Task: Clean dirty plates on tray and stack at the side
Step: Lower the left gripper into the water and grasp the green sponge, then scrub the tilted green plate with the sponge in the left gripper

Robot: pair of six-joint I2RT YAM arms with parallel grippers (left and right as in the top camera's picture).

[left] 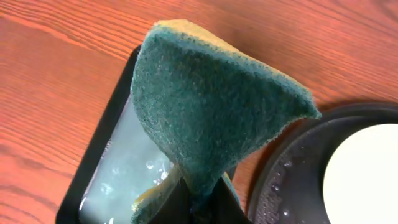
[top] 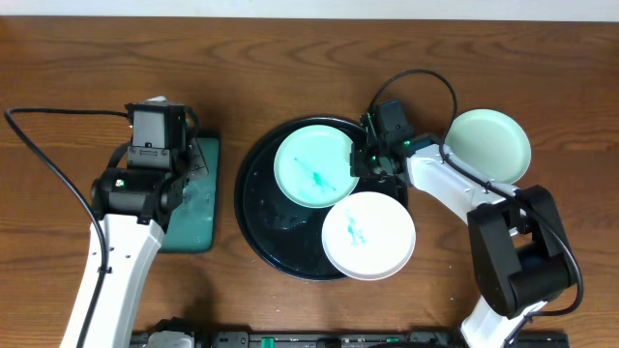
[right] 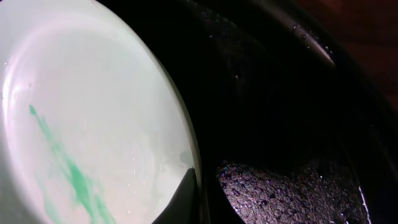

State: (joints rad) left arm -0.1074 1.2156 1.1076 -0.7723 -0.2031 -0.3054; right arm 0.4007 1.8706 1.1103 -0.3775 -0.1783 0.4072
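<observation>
The tray (top: 259, 208) is a round, glossy black dish with a raised rim, beaded with water drops, at the centre of the reddish-brown wood-grain tabletop (top: 77, 58). In its upper half lies a pale mint plate (top: 314, 169) with a teal smear at its centre. A white plate (top: 368, 235), also smeared, overlaps the tray's lower right rim. A third mint plate (top: 488, 145), unmarked, sits on the tabletop at upper right, apart from the tray. The right end effector (top: 372, 155) is at the smeared mint plate's right rim; its wrist view shows two dark fingers, one on each side of that rim, and whether it grips cannot be told. The left end effector (left: 198, 202) pinches a folded, coarse green sponge (left: 211, 106) with a yellow backing above a rectangular dark-rimmed teal tray (top: 198, 217) holding foamy water, left of the black tray.
</observation>
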